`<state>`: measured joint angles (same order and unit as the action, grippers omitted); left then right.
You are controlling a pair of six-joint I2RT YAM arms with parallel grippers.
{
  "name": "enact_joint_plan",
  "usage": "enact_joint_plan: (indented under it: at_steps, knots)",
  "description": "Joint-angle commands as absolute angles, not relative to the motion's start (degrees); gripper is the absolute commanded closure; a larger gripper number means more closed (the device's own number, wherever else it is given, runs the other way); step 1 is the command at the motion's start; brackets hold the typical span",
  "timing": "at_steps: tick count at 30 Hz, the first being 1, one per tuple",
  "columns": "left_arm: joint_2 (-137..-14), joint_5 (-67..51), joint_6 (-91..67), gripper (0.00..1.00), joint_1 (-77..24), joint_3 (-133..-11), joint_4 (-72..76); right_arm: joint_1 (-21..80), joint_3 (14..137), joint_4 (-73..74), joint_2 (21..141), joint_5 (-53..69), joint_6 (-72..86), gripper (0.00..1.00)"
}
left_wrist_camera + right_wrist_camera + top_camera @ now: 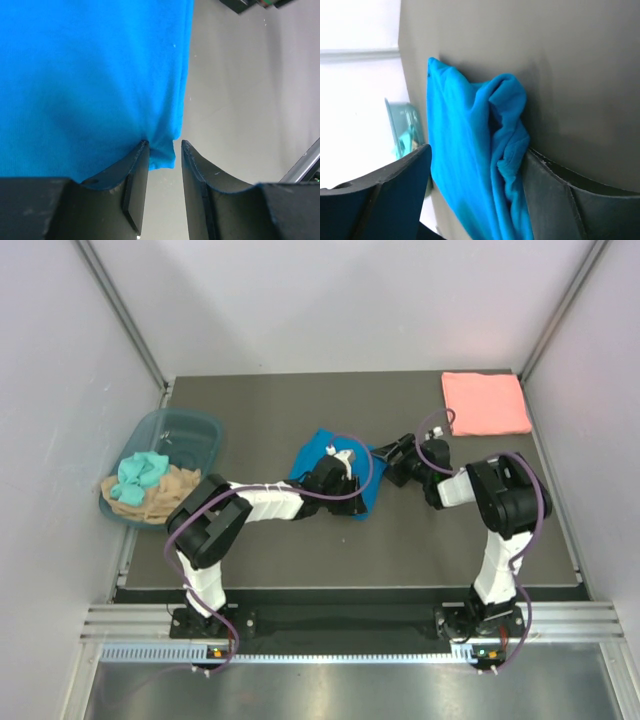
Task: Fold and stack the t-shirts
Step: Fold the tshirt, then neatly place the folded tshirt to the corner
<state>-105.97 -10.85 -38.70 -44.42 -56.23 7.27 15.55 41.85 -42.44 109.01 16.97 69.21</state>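
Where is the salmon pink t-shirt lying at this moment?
In the top view, the pink t-shirt lies folded at the far right corner of the table, well apart from the blue t-shirt near the middle.

The bright blue t-shirt (318, 455) lay near the middle of the table (300, 550), gathered into a rumpled, partly folded bundle. One edge was bunched in soft ridges and a smooth flat panel lay beside it. The salmon pink t-shirt (486, 403) lay well apart at the far right corner, folded into a neat flat rectangle.
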Motion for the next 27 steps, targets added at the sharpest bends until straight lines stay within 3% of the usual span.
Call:
enact_joint_plan:
  at_steps: [1,11,16,23,27]
  knots:
    - [-106.4,-9.2,-37.9,0.62,-44.7,-53.6,1.4,14.8,43.9,-47.7,113.5,19.2,63.0,0.29]
    - [-107.3,-9.2,-38.0,0.62,-45.1,-53.2,1.1,12.1,47.3,-44.1,113.5,21.7,56.3,0.26]
    - [-107.2,-9.2,-37.9,0.62,-45.2,-53.3,0.8,11.3,51.7,-33.3,113.5,23.3,51.3,0.30]
    - [-107.7,-9.2,-37.9,0.62,-45.2,-54.1,0.4,11.2,52.7,-32.2,114.7,25.6,52.8,0.33]
    - [-108.0,-9.2,-37.8,0.62,-45.4,-54.7,0.2,11.3,51.9,-24.3,111.6,18.6,54.6,0.32]
